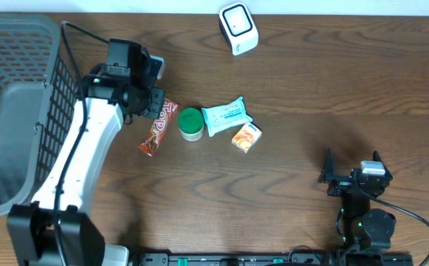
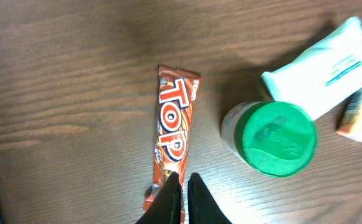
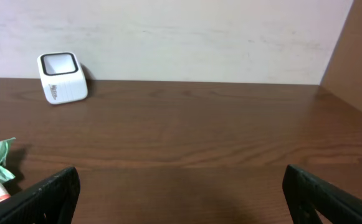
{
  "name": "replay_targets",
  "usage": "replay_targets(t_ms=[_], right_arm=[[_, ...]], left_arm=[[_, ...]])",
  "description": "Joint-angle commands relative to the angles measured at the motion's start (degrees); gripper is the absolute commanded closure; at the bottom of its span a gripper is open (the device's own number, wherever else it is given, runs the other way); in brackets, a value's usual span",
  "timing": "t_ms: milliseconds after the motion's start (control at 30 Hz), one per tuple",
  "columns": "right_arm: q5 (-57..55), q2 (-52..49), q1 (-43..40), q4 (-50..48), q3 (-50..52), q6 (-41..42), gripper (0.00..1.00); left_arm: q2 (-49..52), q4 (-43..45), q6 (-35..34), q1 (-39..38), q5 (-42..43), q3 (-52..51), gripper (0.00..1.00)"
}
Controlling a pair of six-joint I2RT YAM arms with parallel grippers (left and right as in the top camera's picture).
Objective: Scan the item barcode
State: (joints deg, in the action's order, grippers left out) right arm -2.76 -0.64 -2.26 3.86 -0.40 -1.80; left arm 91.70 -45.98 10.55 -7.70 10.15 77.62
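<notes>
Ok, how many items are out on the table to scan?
4, clustered mid-table: TOP bar leftmost, then green-lidded jar, wipes pack, orange box lower right. The basket's inside may hide more.

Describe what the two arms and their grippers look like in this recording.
The left arm has a long white shell with black joints and a thin black cable along it; the left gripper has slim black fingers. The right arm is black, with small green lights and a looping black cable; the right gripper has black fingers too.
</notes>
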Motion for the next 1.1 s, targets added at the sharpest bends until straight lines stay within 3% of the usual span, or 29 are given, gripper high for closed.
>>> replay_targets(t_ms=[0,67,100,133,200,333,433,500,600,667,733,1067], right_arm=[[-0.13,0.28,0.33,0.22,0.09,-0.42,0.01],[-0.13,0.28,0.33,0.22,0.09,-0.42,0.01],[-0.11,0.28,0.33,0.22,0.09,-0.44,0.01],[-0.11,0.28,0.33,0.22,0.09,-0.42,0.01],[-0.13,0.28,0.33,0.22,0.09,-0.42,0.01],[-0.13,0.28,0.33,0.22,0.09,-0.44,0.01],[-0.13,0.28,0.33,0.22,0.09,-0.44,0.01],[-0.13,0.28,0.33,0.22,0.09,-0.42,0.01],[-0.13,0.28,0.33,0.22,0.09,-0.42,0.01],[-0.13,0.28,0.33,0.22,0.09,-0.44,0.01],[-0.13,0.28,0.33,0.22,0.09,-0.42,0.01],[-0.13,0.28,0.33,0.22,0.09,-0.42,0.01]], left_arm=[[0.20,-0.24,-0.63,0.28,1.22,0.68,0.93],[0.44,-0.22,-1.29,0.28,1.20,-0.04,0.92],[0.59,-0.24,-1.42,0.28,1.20,-0.39,0.77],[0.87,-0.24,-1.40,0.31,1.16,-0.74,0.50],[1.79,-0.20,-0.90,0.31,0.74,-1.14,0.22],[4.96,0.33,1.05,0.31,0.50,-1.40,0.16],[8.24,1.11,1.20,0.31,0.50,-1.40,0.16],[11.19,1.55,1.20,0.31,0.35,-1.40,0.33],[14.01,1.95,1.20,0.31,0.33,-1.40,0.50],[15.61,2.32,1.18,0.42,0.33,-1.40,0.76],[17.29,2.60,1.18,0.76,0.33,-1.40,0.92],[21.22,3.89,-1.97,2.34,0.33,-1.40,0.93]])
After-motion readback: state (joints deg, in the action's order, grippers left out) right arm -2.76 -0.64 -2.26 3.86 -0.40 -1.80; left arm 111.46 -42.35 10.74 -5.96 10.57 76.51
